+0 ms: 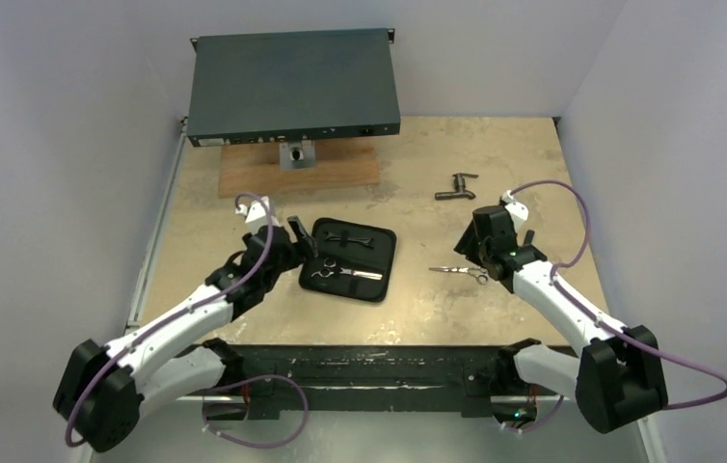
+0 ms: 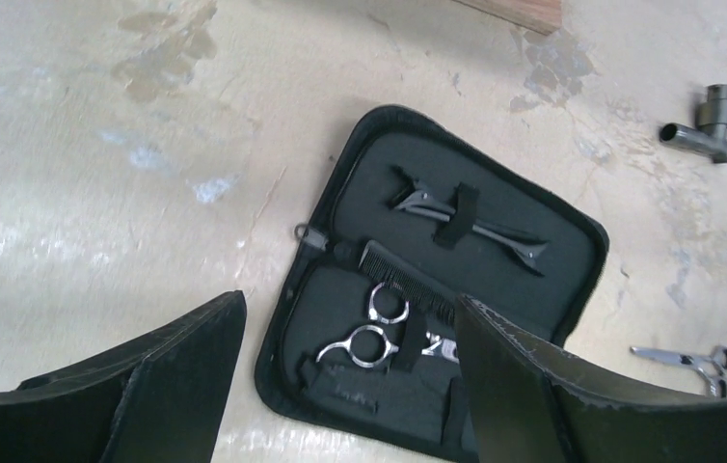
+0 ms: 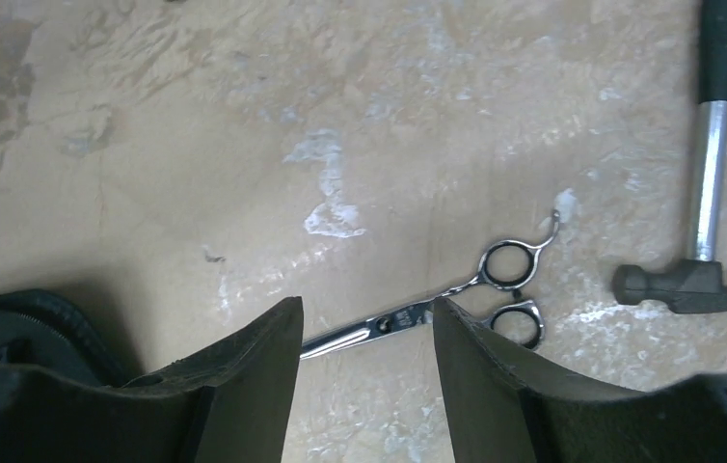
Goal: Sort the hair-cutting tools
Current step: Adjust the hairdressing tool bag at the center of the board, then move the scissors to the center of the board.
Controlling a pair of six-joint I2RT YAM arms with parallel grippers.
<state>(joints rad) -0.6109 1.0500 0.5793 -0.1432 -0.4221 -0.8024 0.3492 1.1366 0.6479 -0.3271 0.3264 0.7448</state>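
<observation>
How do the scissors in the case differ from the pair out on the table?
The scissors in the case are strapped into the open black case beside a comb; the scissors on the table lie loose near a hammer. From above, the cased pair's rings point left, the loose pair's right. Both are small and silver.

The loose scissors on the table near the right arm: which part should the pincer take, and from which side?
Probably the shut blades just beside the pivot of the loose scissors, coming from above with the right pincer, its jaws across the blades. They lie flat on the table; this part is narrow, while the rings are wide and near the hammer.
</observation>
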